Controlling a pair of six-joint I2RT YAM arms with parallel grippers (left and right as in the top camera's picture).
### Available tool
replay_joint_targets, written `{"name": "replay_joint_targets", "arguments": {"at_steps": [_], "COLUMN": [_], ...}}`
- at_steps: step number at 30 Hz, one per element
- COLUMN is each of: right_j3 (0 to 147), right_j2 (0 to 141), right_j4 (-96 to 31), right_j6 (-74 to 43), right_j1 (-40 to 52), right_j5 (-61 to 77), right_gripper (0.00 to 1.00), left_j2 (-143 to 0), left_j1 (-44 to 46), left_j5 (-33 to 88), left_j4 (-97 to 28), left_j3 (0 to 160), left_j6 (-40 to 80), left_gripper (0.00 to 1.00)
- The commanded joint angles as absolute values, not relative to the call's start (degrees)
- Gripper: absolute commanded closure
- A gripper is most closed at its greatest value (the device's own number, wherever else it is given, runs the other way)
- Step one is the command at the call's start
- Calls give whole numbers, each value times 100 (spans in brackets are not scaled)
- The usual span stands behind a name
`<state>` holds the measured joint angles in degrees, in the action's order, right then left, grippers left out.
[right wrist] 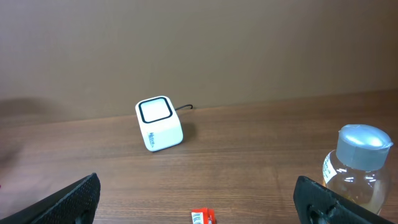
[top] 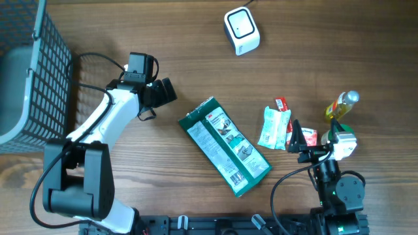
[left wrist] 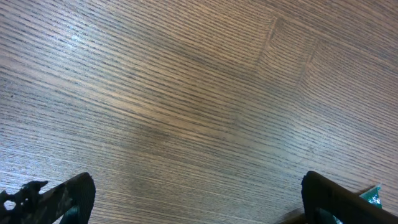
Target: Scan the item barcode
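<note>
The white cube barcode scanner (top: 241, 29) stands at the table's far middle, and shows as scanner (right wrist: 159, 123) in the right wrist view. A green printed box (top: 225, 145) lies flat at the centre. My left gripper (top: 159, 93) hovers open just left of the box over bare wood. In its wrist view the left gripper (left wrist: 199, 205) holds nothing, and a green box corner (left wrist: 373, 194) peeks past the right finger. My right gripper (top: 318, 138) is open and empty at the near right, facing the scanner. The right gripper (right wrist: 202, 202) has a red packet (right wrist: 203, 216) just ahead.
A teal-white pouch (top: 273, 127) and red packets (top: 282, 104) lie right of the box. A yellow-liquid bottle (top: 343, 106) stands by the right gripper, and appears as bottle (right wrist: 357, 167) in the wrist view. A grey wire basket (top: 32, 72) fills the far left.
</note>
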<state>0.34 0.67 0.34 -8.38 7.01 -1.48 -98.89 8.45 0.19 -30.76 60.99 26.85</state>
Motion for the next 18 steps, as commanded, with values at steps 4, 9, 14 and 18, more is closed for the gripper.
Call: {"name": "replay_joint_targets", "arguments": {"at_steps": [4,9,14,18], "right_j3": [30,30,30,30], "right_j2": [21,21,21,21], "right_j4": [40,40,40,40], "right_j6": [-915,-917,-917,-917], "right_j1": [672,672,672,672], "right_j5": [-32,-30,-30,-30], "right_gripper": [0,0,0,0], "left_j2": [-9765,-8735,-6650,-4195], "left_j1": [860,834,775,93], "left_j5": [-54,-75,-78,-73], "left_j4": [-2226,-1997,-2443,-3448], "left_j3": [6069,6069,6069,6069], "left_j6": [2746,2346,1273,1221], "left_gripper": [0,0,0,0]}}
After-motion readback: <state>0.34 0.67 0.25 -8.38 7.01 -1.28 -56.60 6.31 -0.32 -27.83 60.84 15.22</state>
